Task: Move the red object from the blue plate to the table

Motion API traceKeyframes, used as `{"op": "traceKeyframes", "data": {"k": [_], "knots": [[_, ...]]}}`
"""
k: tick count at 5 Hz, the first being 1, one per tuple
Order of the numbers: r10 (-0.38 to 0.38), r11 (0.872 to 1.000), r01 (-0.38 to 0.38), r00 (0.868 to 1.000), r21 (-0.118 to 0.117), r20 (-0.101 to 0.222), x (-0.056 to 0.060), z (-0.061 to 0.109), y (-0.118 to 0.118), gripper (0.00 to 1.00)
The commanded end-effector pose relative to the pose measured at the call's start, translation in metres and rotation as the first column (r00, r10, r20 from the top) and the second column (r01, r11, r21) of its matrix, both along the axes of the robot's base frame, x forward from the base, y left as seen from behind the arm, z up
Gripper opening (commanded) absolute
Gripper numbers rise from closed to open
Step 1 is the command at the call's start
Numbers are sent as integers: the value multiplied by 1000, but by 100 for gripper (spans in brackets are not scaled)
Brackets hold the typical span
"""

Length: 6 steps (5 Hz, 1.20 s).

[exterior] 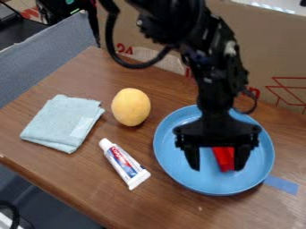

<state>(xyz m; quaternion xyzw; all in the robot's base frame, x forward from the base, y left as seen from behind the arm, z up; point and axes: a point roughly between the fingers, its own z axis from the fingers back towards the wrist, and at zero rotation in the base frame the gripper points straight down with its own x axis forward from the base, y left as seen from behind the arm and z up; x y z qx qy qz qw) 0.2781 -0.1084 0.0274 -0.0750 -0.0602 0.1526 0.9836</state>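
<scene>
Bright red object on blue plate

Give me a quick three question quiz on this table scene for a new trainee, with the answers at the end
1. True or false: the hand is open above the red object.
2. What does the red object rest on? A) the cloth B) the blue plate C) the bare table
3. Which item lies nearest the toothpaste tube: the orange ball or the cardboard box?

Key: 1 true; 2 B; 3 the orange ball.
</scene>
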Motion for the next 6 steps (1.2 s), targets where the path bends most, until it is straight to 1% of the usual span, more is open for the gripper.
{"op": "traceKeyframes", "data": {"k": [1,2,3,4,5,6], "knots": [[-5,999,7,999,-53,38,11,18,4,100],[-6,998,9,999,-62,49,6,30,-5,100],[-19,996,23,999,-88,47,10,40,-14,100],[-3,993,7,999,-115,36,20,28,-16,100],[5,996,-3,1000,-87,29,10,27,-14,100],[5,997,-3,1000,-77,25,-2,34,-10,100]]}}
